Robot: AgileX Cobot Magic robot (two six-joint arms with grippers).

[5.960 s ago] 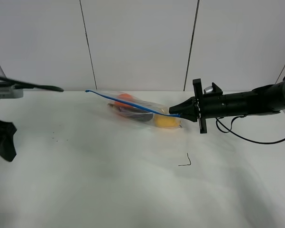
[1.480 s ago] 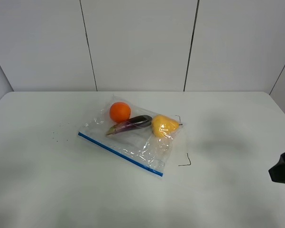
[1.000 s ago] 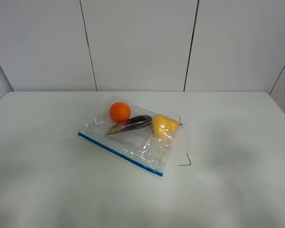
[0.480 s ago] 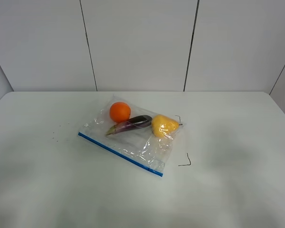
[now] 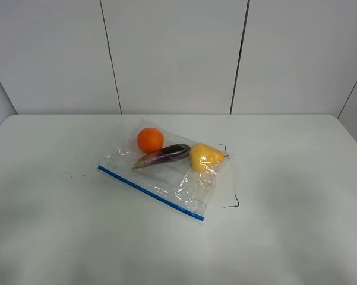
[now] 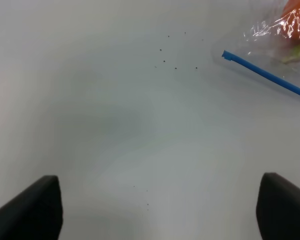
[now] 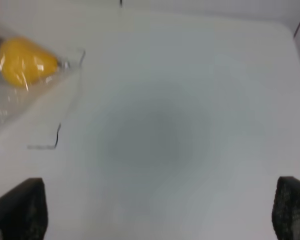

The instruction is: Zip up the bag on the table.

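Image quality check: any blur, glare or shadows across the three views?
Exterior high: sharp, even light, small glints on the bag, faint soft shadows on the table. Left wrist: sharp on the blue zipper strip, glare on the plastic. Right wrist: soft overall, yellow fruit blurred, a broad dim shadow mid-table.

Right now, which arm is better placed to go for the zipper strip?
Probably left. The left gripper, open, faces the free end of the blue zipper strip; the right gripper, also open, sees only the bag's yellow-fruit corner.
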